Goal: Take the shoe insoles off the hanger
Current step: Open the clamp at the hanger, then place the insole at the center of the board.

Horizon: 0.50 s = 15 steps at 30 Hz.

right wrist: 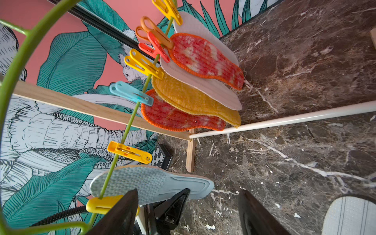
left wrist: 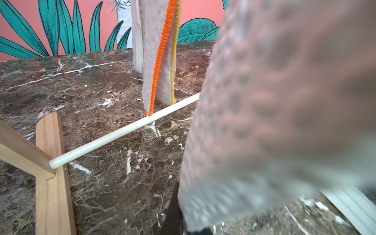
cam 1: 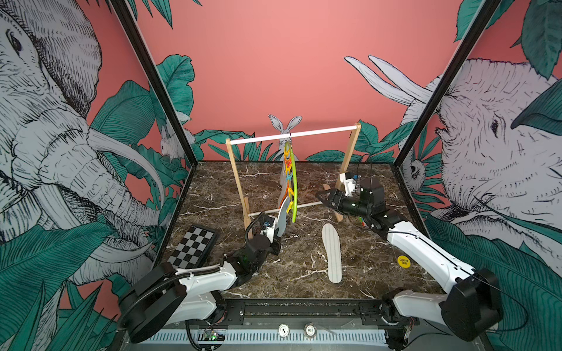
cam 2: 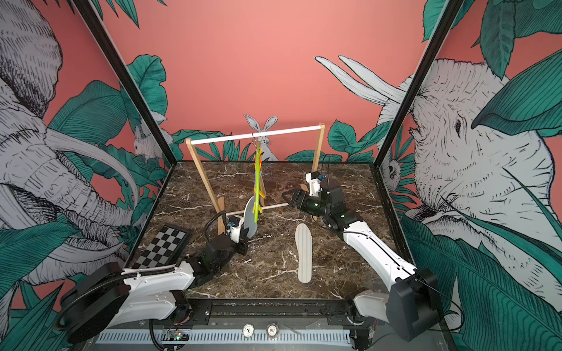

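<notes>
Right wrist view: left fingers pinch the flat, dimpled grey-blue insole; right fingers spread wide, empty.

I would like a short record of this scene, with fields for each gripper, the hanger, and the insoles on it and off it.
left gripper: shut on the grey-blue insole, by the lower end of the hanger
right gripper: open, empty, facing the hanger
hanger: hooked on the white bar of the wooden rack
pegged insoles: five, overlapping
white striped insole: flat on the table, free
</notes>
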{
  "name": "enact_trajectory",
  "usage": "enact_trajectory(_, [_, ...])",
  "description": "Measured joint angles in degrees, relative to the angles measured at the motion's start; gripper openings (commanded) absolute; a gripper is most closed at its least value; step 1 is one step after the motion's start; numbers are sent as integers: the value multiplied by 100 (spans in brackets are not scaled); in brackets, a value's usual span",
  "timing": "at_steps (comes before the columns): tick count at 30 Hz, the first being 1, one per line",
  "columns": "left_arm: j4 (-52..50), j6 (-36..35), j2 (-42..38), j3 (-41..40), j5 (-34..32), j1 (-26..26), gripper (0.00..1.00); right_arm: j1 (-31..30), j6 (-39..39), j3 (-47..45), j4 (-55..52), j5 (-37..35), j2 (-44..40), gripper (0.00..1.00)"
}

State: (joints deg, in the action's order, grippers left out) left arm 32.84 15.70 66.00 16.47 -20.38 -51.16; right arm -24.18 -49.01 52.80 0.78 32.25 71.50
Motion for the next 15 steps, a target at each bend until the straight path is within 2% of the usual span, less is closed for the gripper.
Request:
enact_trajectory(10, [-1578,114,-1875,-127,649,66,0,31,33,-358,87,396,162,69])
enact_trajectory(15, [-2310,131,-2721,-133,916,85,0,35,31,-516,223,518,267,68])
